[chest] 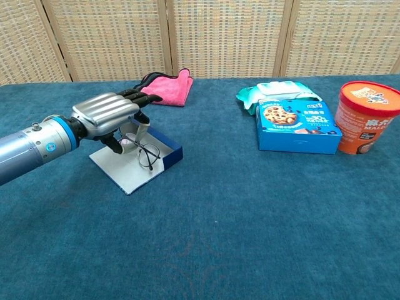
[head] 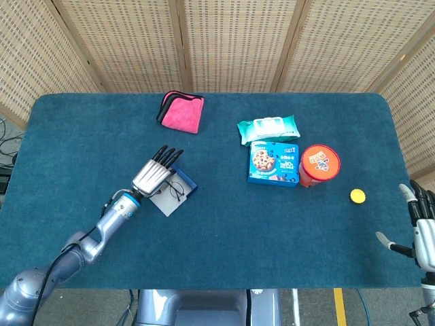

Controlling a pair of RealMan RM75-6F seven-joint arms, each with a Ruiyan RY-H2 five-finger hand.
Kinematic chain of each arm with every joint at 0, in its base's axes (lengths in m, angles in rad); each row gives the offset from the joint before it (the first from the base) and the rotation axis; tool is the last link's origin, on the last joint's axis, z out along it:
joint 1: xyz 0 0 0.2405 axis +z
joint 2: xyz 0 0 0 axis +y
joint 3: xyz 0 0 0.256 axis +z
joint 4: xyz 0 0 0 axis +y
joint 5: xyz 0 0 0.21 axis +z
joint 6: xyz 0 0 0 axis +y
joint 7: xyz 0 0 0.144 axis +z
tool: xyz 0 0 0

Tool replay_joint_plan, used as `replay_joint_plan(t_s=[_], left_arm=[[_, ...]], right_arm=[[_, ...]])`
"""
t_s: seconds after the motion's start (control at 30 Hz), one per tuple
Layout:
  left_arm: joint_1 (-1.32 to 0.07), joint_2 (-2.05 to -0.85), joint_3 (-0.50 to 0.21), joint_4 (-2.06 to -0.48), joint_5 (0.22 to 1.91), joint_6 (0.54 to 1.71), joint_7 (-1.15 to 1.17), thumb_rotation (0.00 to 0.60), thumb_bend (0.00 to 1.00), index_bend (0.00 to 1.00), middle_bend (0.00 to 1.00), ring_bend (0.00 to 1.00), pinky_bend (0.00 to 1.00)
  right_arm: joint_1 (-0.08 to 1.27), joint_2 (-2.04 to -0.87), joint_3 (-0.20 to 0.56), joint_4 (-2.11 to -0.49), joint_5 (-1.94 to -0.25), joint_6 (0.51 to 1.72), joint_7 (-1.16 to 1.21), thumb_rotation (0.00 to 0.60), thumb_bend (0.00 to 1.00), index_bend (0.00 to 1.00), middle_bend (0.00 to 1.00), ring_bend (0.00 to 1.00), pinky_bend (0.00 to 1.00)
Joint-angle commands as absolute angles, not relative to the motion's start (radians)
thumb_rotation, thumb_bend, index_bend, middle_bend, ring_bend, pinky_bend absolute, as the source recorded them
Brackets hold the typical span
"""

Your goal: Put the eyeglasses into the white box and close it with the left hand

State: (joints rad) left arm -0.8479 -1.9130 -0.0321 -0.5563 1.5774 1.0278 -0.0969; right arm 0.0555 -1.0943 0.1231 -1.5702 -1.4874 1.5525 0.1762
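The white box lies open on the blue table, with a dark blue wall along its right side. My left hand hovers palm down over it, fingers stretched toward the pink cloth. The black-rimmed eyeglasses hang under the hand, pinched by the thumb, low over the box's right part near the blue wall. My right hand sits at the table's near right corner with fingers spread and nothing in it; the chest view does not show it.
A pink cloth lies behind the box. To the right are a wipes pack, a blue cookie box, an orange cup and a yellow cap.
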Motion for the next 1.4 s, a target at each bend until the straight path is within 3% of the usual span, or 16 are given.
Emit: replay_joint_plan(t_s=[0.03, 0.1, 0.27, 0.37, 0.67, 0.97, 1.13, 1.4], left_arm=[[-0.852, -1.922, -0.031, -0.541, 1.579, 1.032, -0.087, 0.600, 0.37, 0.59, 0.00, 0.00, 0.00], [-0.855, -1.930, -0.034, -0.530, 1.578, 1.041, -0.080, 0.600, 0.37, 0.52, 0.00, 0.00, 0.00], [-0.860, -1.953, -0.038, -0.493, 1.578, 1.060, -0.072, 0.600, 0.36, 0.14, 0.00, 0.00, 0.00], [-0.861, -1.965, -0.041, -0.474, 1.575, 1.068, -0.089, 0.600, 0.36, 0.01, 0.00, 0.00, 0.00], [-0.851, -1.939, -0.029, -0.478, 1.589, 1.117, -0.151, 0.600, 0.34, 0.00, 0.00, 0.00, 0.00], [-0.781, -1.782, 0.036, -0.644, 1.631, 1.182, -0.202, 0.600, 0.35, 0.00, 0.00, 0.00, 0.00], [-0.739, -1.704, 0.070, -0.717, 1.651, 1.216, -0.198, 0.600, 0.35, 0.22, 0.00, 0.00, 0.00], [-0.678, -1.661, 0.097, -0.763, 1.652, 1.241, -0.234, 0.600, 0.35, 0.24, 0.00, 0.00, 0.00]], right_arm=[[0.055, -1.093, 0.124, -1.568, -1.486, 1.552, 0.180, 0.600, 0.00, 0.00, 0.00, 0.00, 0.00], [0.056, -1.093, 0.124, -1.568, -1.486, 1.551, 0.183, 0.600, 0.00, 0.00, 0.00, 0.00, 0.00], [0.056, -1.092, 0.123, -1.570, -1.487, 1.550, 0.182, 0.600, 0.00, 0.00, 0.00, 0.00, 0.00], [0.055, -1.091, 0.123, -1.568, -1.486, 1.550, 0.186, 0.600, 0.00, 0.00, 0.00, 0.00, 0.00], [0.055, -1.089, 0.119, -1.571, -1.492, 1.550, 0.190, 0.600, 0.00, 0.00, 0.00, 0.00, 0.00], [0.051, -1.082, 0.117, -1.581, -1.501, 1.559, 0.199, 0.600, 0.00, 0.00, 0.00, 0.00, 0.00], [0.050, -1.079, 0.114, -1.582, -1.505, 1.560, 0.204, 0.600, 0.00, 0.00, 0.00, 0.00, 0.00], [0.051, -1.076, 0.111, -1.586, -1.512, 1.559, 0.210, 0.600, 0.00, 0.00, 0.00, 0.00, 0.00]])
